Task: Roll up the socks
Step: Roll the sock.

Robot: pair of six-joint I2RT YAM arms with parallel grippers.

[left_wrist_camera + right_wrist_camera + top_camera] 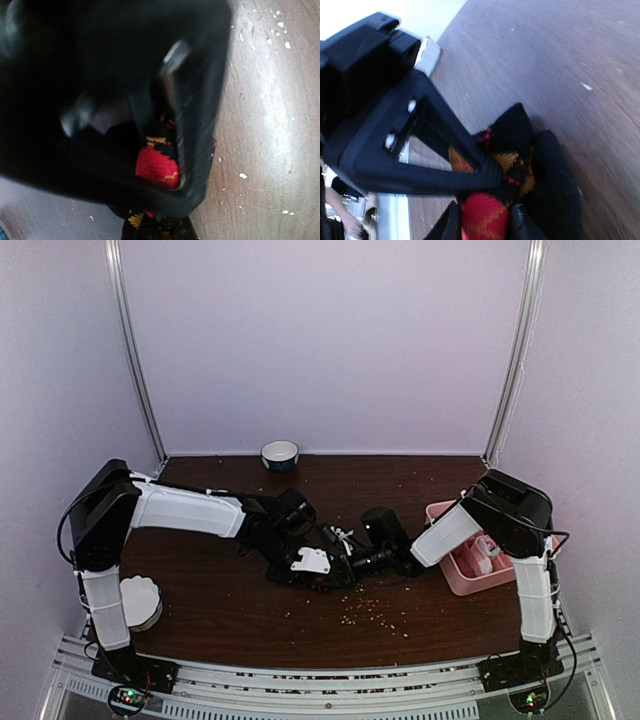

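**Argyle sock pinched by the left claw, the right one opening, mid-bench**

Black argyle sock, with red, orange and yellow diamonds, sits bunched at the middle of the bench. It lies right where the two arms meet. From the top camera it is almost wholly hidden under the wrists.

Left claw: narrow, closed on the sock. A red diamond shows in the gap between the fingers, and more fabric spills out below the tips. The view is blurred.

Right claw: about a third open and still opening, fingers around the wad, down at bench level. The fabric is crumpled and folded over itself. The two claws are touching or nearly so; I cannot tell which.

Surroundings:
- Pale crumbs are scattered on the dark wood just in front of the claws.
- A pink bin stands beside the right arm, with pale items inside.
- A white fluted dish sits near the left arm's base.
- A small bowl stands at the back wall, well apart.
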